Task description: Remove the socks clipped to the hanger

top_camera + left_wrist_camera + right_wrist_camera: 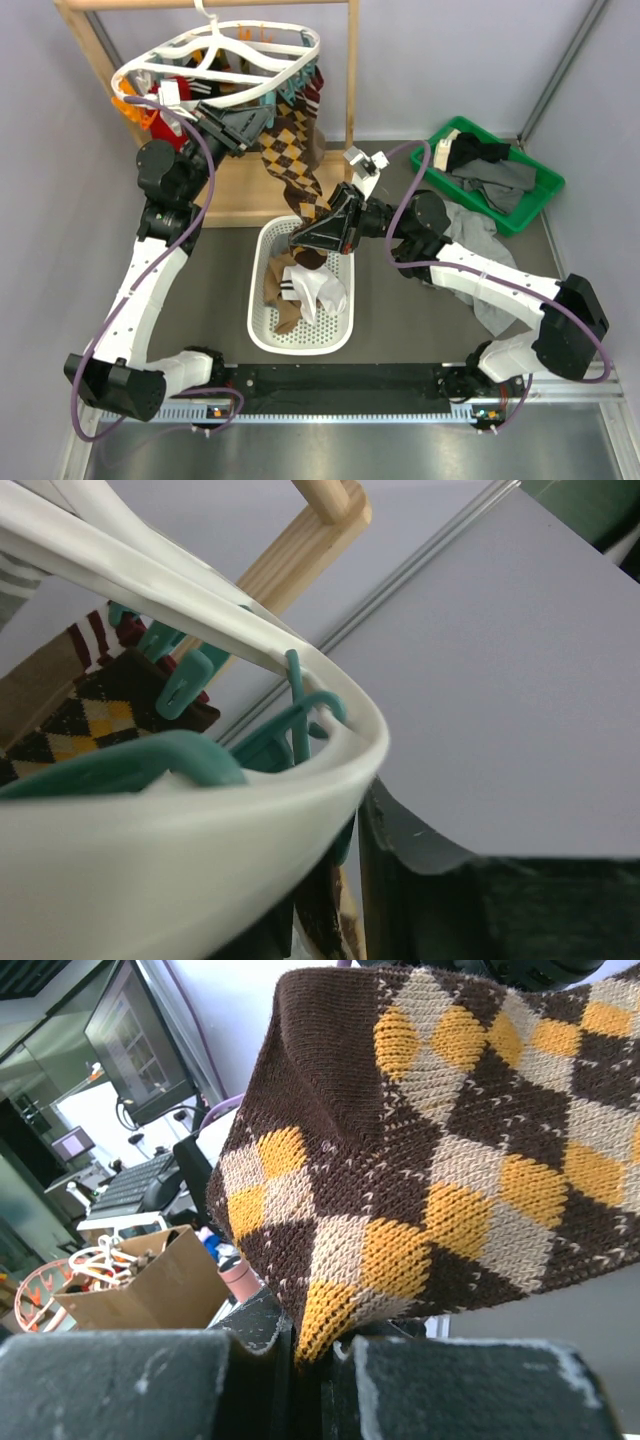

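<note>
Right wrist view: right gripper (310,1348) clenched on the argyle sock (450,1160) lower end, below the hanger (312,52).

left claw (262,118) hidden behind hanger (235,96) rim, argyle sock (450,1160) cropped by view's edge

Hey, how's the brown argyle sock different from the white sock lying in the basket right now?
The argyle sock is brown with tan and yellow diamonds; the white sock is plain apart from dark cuff stripes. The argyle sock hangs stretched from the hanger, its lower end pinched in the right end effector; the white sock lies crumpled and loose in the white basket. Both are socks near the table's middle.
</note>
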You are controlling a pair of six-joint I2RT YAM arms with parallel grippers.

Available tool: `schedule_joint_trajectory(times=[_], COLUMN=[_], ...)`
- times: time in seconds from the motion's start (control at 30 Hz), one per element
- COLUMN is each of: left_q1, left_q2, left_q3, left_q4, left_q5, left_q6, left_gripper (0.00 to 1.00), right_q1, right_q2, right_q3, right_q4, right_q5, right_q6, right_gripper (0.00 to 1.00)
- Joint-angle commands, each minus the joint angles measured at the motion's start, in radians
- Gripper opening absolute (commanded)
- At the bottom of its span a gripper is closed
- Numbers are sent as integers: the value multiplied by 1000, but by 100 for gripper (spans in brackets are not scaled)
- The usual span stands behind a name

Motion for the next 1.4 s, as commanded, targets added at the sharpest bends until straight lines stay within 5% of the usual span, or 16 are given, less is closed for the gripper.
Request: schedule_joint_trajectory(times=[0.0, 0.1, 0.43, 0.53, 0.67, 0.7, 0.8, 1.07, 1.23, 1.37], left_q1=[8, 8, 8, 8, 8, 8, 8, 17, 30, 40], left_q2=[23, 35, 40, 35, 29, 28, 20, -8, -14, -12], left_q3=[46, 64, 66, 57, 63, 63, 49, 12, 6, 7], left_q4=[-37, -67, -78, -83, -121, -127, -138, -153, -159, -164], left_q5=[-20, -26, -18, -12, -4, -4, -4, -11, 8, 20], left_q6=[-16, -17, -16, -3, 27, 38, 52, 78, 81, 83], left_gripper=[21, 0, 0, 0, 0, 1, 5, 13, 14, 15], right_q1=[-6, -6, -8, -6, 20, 44, 77, 103, 103, 103], right_q2=[1, -2, -5, -18, -62, -64, -45, -27, -15, 27], right_q3=[43, 35, 25, 5, -3, 23, 75, 242, 339, 371], right_q4=[47, 50, 28, -74, -499, -692, -924, -1187, -1213, -1222], right_q5=[-14, -12, -7, -1, 128, 172, 324, 546, 537, 450], right_q6=[3, 6, 3, -52, -379, -438, -559, -588, -599, -528], right_gripper=[0, 0, 0, 2, 8, 11, 26, 71, 75, 68])
